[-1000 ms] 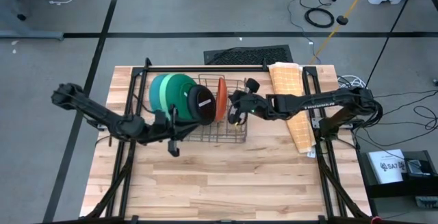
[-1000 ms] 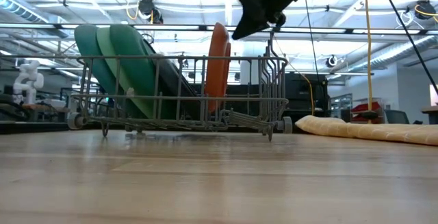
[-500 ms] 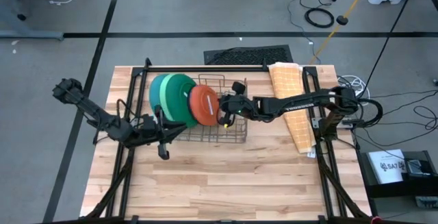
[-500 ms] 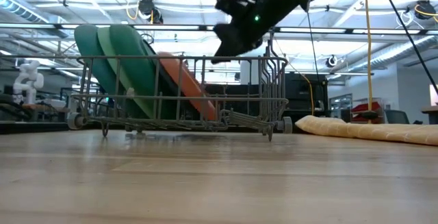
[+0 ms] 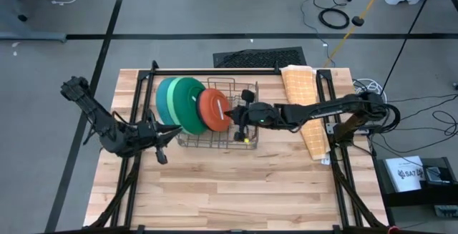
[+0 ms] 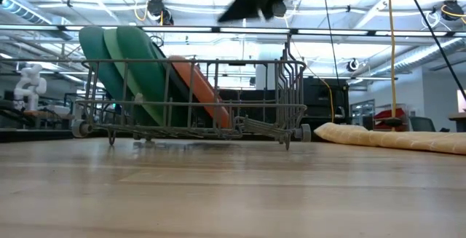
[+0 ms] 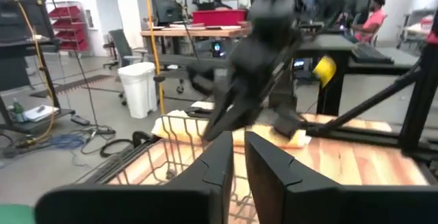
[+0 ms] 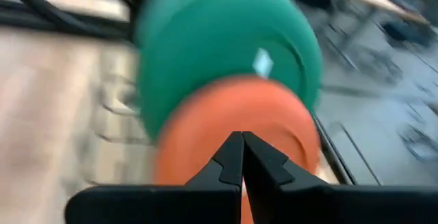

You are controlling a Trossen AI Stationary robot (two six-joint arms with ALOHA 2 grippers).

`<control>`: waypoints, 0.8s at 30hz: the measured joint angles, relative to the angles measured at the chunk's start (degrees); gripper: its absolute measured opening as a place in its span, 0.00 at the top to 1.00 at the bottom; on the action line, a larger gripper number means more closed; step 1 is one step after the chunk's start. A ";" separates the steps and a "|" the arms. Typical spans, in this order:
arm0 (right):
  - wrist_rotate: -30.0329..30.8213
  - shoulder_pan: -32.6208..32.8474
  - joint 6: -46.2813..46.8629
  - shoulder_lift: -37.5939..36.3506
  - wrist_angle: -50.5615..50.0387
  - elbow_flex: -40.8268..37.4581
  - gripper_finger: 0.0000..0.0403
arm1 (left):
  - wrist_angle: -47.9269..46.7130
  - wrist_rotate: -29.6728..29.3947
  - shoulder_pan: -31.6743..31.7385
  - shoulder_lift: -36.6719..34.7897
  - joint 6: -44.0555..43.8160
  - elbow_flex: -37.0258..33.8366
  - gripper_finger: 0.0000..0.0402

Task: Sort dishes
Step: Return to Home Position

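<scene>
In the grey wire rack the plates lean toward the table's left, one on another: teal, light green, dark green, and orange in front. The black plate is hidden behind the orange one. In the low view the orange plate stands on its lower rim in the rack. My right gripper is shut and hovers above the rack just right of the orange plate, touching nothing. My left gripper is nearly shut at the rack's left near corner, clear of the plates.
The orange checked cloth lies folded right of the rack, reaching the table's right rail. Black frame rails run along both sides of the table. Bare wood spreads on the near side of the rack.
The orange plate has tipped from upright toward the table's left and now leans on the stack, covering the black plate. My right gripper moved left and down with it, then rose above the rack. My left gripper drew back from the black plate toward the table's left edge.
</scene>
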 joint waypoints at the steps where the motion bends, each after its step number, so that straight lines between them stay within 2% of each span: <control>1: -1.36 0.64 -0.62 -1.23 0.34 0.00 1.00 | -1.19 0.11 0.02 -0.39 0.00 0.00 0.89; 6: -5.57 2.79 -3.19 -6.37 3.41 -0.62 1.00 | -8.49 4.72 0.62 -3.68 -0.47 -0.02 0.98; 10: -8.73 3.27 -4.75 -12.67 12.75 -8.28 1.00 | -14.96 5.94 1.33 -8.36 -2.98 -0.43 0.98; 14: -8.91 3.23 -3.59 -21.78 21.48 -21.07 1.00 | -12.97 12.35 1.46 -14.55 -1.51 -4.63 0.99; 18: -8.86 3.73 -0.45 -32.19 23.05 -31.89 1.00 | -9.40 17.26 1.47 -19.55 1.15 -10.27 0.99; 24: -8.83 6.56 0.40 -46.36 26.17 -44.45 1.00 | -3.93 18.22 1.48 -24.08 1.03 -19.01 1.00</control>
